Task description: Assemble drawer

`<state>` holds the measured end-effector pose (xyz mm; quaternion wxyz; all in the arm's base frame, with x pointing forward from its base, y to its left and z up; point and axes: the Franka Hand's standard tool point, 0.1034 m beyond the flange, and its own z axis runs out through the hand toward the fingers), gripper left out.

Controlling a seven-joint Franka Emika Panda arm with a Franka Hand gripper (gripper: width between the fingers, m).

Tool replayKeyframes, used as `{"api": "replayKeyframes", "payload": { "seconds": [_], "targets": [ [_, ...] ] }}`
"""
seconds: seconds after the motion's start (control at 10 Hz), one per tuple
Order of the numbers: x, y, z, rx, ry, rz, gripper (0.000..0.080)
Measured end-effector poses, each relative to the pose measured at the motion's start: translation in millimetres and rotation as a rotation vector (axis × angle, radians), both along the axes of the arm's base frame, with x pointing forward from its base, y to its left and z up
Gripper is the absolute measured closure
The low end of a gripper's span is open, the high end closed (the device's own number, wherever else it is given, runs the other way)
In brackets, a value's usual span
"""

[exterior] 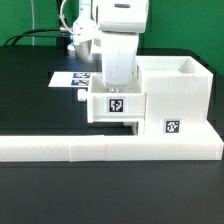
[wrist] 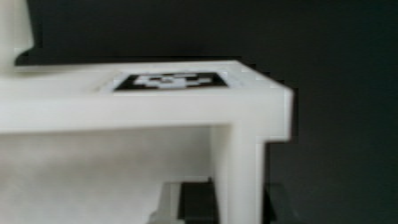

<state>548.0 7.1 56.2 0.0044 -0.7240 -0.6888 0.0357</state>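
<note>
White drawer housing (exterior: 172, 98) and tray (exterior: 115, 106) bear black-and-white square tags on a black table (exterior: 30, 110).

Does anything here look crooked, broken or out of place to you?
Nothing looks broken or spilled. One small tray sticks out from the big white housing rather than sitting flush, behind the border bar. The tray hides the robot arm's claw, so its grip can't be judged.

A black table (exterior: 30, 100) is carrying everything here. To the right of the gripper (exterior: 117, 88), the white housing (exterior: 180, 100) of the drawer is sitting on it, with a tagged tray (exterior: 118, 108) at its front. Behind the gripper, the marker board (exterior: 72, 79) is lying flat. On the camera side of the gripper, a long white border bar (exterior: 100, 148) is resting along the tabletop.
</note>
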Motion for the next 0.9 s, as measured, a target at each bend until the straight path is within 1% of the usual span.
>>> {"api": "replayKeyframes", "payload": {
  "seconds": [0.3, 0.9],
  "targets": [
    [0.6, 3.5, -1.3, 0.006, -0.019, 0.007, 0.0761],
    [1.4, 0.8, -1.6, 0.008, -0.027, 0.032, 0.0761]
  ]
}}
